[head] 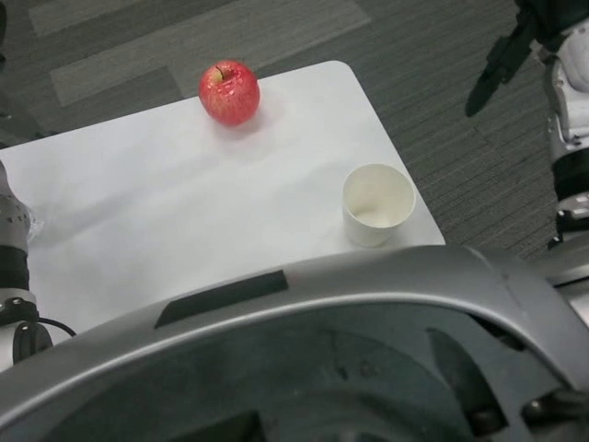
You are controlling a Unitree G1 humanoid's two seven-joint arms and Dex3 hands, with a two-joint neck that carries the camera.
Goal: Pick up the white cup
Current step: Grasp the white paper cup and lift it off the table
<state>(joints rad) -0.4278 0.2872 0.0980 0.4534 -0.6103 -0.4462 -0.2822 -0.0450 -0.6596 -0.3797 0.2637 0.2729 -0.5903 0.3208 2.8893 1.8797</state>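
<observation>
My right hand (502,60) hangs over the floor, mostly cut off at the frame's top edge, so I cannot tell its grip. The white cup (378,203) stands upright on the table (166,221), below-left of it, well apart. My left hand is out of view.

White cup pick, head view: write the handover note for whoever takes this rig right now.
Right robot hand: raised off the table's right edge over the carpet, holding nothing; whether its fingers are open or curled is unclear.
Left robot hand: out of view; only the forearm shows at the left edge.
White cup: upright, empty, near the white table's right edge, untouched.
Red apple: near the far edge, apart from the cup.
Done: nothing yet. Left: reach, grip and lift the cup.
</observation>
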